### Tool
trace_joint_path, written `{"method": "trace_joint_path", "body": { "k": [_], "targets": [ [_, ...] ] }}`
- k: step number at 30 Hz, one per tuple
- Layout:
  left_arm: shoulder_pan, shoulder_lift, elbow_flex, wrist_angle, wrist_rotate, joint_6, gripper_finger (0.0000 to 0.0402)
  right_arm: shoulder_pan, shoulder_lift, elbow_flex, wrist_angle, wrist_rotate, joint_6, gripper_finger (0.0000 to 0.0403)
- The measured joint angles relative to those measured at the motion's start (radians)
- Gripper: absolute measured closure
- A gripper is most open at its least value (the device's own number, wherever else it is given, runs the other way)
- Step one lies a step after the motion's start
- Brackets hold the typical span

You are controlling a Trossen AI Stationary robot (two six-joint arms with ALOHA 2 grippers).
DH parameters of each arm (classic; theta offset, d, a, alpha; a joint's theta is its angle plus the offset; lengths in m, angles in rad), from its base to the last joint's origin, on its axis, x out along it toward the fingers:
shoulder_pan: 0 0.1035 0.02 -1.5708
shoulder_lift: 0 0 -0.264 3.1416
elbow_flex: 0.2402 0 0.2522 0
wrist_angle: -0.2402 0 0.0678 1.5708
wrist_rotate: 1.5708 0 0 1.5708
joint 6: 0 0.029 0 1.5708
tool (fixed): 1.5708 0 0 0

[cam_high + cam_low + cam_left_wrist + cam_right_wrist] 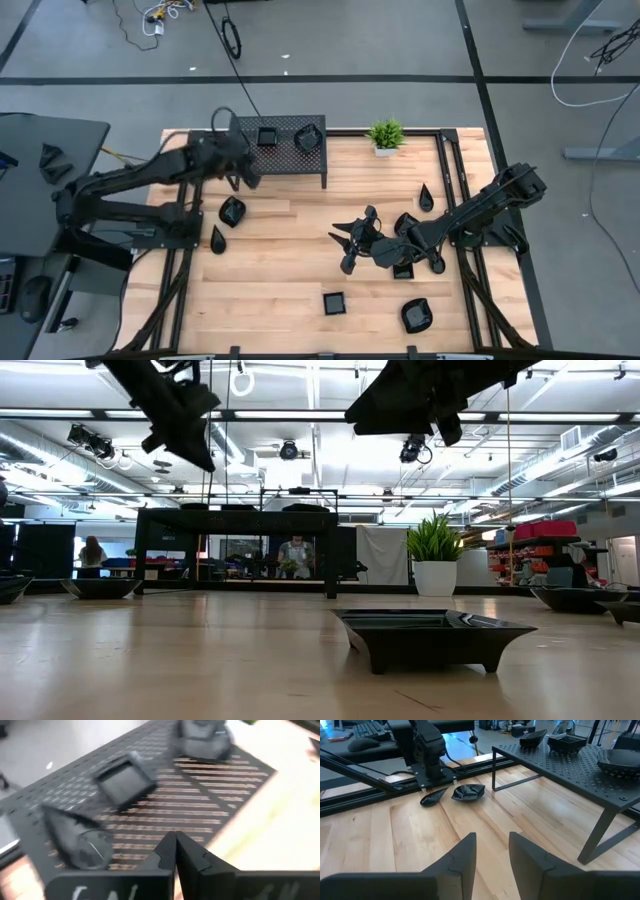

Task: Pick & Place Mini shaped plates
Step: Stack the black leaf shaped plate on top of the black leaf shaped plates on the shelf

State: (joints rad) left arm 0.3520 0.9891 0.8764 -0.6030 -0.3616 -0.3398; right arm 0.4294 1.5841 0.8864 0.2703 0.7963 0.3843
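Several small glossy black mini shaped plates are in view. Three rest on the black perforated rack [285, 150]: a teardrop one [75, 840], a square one [125, 777] and a rounded one [202, 740]. Others lie on the wooden table: a blob [232, 211], a teardrop [218, 240], another teardrop [426, 198], a square [333, 302] and a rounded one [417, 316]. My left gripper [175, 842] hovers shut over the rack's left end [242, 168], holding nothing. My right gripper [350, 245] stands open above the table's middle, with nothing between its fingers [492, 855].
A small green potted plant [385, 135] stands at the far edge, right of the rack. Three more black plates [405, 222] lie under and beside my right arm. Bare wood stretches between the rack and the near square plate [430, 635]. Metal frame rails run along both table sides.
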Motion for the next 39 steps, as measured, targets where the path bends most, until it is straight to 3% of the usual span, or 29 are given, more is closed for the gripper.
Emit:
{"method": "trace_joint_path", "body": {
  "k": [8,16,21,27,31,35,39],
  "targets": [
    [-0.41,0.063,-0.001,0.012,-0.278,-0.105,0.0397,0.0,0.0,0.0,-0.018,0.0,0.0,0.0287],
    [-0.672,0.294,0.0,0.082,-0.372,-0.199,0.038,0.025,-0.001,-0.001,-0.142,-0.003,0.001,0.0287],
    [-0.743,0.48,0.0,0.275,-0.402,-0.197,0.0385,0.075,-0.052,-0.001,-0.353,-0.009,0.083,0.0287],
    [-0.751,0.693,0.0,0.528,-0.423,-0.188,0.0386,0.09,-0.174,-0.001,-0.843,-0.147,0.473,0.0287],
    [-0.736,0.781,-0.001,0.63,-0.369,-0.14,0.0385,0.09,-0.218,-0.001,-1.15,-0.227,0.662,0.0287],
    [-0.725,0.811,-0.001,0.701,-0.315,-0.101,0.0385,0.105,-0.222,-0.001,-1.332,-0.289,0.732,0.0287],
    [-0.723,0.813,-0.001,0.739,-0.309,-0.085,0.0385,0.139,-0.222,-0.001,-1.381,-0.394,0.675,0.0281]
  ]
}}
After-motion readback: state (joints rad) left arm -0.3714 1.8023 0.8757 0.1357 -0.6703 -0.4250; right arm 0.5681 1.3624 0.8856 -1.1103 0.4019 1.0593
